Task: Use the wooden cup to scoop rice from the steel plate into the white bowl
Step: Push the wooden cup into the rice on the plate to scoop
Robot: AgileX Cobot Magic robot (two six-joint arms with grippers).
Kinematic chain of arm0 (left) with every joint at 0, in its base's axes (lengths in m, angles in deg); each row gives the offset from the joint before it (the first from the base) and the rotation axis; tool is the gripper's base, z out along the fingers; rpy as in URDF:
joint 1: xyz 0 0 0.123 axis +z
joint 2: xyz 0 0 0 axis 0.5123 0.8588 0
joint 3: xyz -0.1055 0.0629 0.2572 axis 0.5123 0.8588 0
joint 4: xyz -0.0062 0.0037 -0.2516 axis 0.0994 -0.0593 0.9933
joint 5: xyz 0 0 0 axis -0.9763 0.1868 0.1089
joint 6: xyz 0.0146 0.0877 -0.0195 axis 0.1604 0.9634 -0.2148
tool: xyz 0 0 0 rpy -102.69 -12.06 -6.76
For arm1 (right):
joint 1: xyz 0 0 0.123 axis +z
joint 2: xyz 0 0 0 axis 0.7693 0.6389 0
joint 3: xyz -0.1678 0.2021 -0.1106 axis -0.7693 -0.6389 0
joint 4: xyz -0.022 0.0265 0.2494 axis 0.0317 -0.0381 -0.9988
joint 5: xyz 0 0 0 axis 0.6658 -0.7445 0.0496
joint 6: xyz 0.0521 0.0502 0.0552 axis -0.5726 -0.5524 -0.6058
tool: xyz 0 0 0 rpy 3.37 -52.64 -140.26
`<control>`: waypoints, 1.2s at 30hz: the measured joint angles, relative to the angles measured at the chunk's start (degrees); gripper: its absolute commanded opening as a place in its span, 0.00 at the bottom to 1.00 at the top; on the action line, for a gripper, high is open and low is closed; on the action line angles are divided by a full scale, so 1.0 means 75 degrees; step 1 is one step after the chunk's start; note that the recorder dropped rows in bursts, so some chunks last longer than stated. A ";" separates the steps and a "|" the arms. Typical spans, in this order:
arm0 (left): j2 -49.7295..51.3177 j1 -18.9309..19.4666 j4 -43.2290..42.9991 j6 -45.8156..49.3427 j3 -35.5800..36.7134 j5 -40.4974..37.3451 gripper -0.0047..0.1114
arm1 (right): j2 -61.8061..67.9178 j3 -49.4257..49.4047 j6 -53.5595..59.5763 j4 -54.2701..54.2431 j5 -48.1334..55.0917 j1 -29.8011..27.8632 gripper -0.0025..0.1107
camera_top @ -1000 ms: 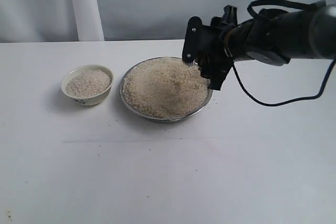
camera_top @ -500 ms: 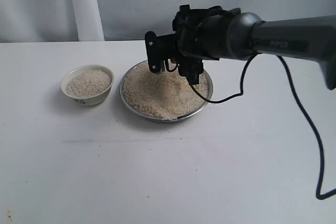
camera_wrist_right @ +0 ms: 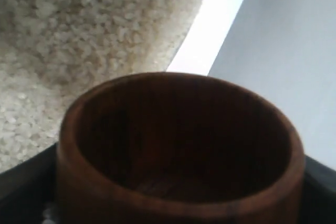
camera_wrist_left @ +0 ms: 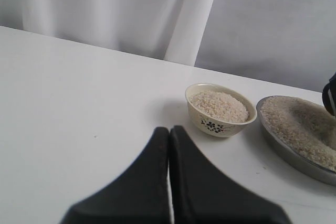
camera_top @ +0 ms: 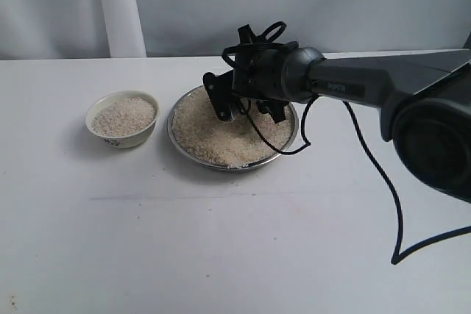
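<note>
table [camera_top: 221,255] | white bowl [camera_top: 121,138] left | steel plate [camera_top: 221,166] just beside it, right

The right gripper [camera_top: 245,108] hung low over the rice [camera_top: 217,137] in the steel plate [camera_top: 221,166]. The white bowl [camera_top: 121,137] stood beside it, full.

wooden cup [camera_wrist_right: 178,148] blurred, base cropped, steel plate [camera_wrist_left: 286,152] cut off at edge

Staged lab-like test bench: white tabletop [camera_top: 221,255], plain pale curtain backdrop [camera_top: 309,5], cabled robot arm [camera_top: 368,87].
</note>
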 measured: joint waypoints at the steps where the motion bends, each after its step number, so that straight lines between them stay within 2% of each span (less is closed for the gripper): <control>1: 0.0000 0.0000 0.0000 0.0000 0.0000 0.0000 0.04 | 0.0055 0.0000 0.0000 0.0057 0.0000 0.0000 0.02; 13: 0.0000 0.0000 0.0000 0.0000 0.0000 0.0000 0.04 | 0.0477 0.0015 0.0000 0.0206 0.0074 0.0094 0.02; 26: 0.0000 0.0000 0.0000 0.0000 0.0000 0.0000 0.04 | 0.0624 0.0082 0.0029 0.0011 0.0153 0.0522 0.02; 36: 0.0000 0.0000 0.0000 0.0000 0.0000 0.0000 0.04 | 0.0516 0.0127 0.0058 -0.1163 0.0153 0.0534 0.02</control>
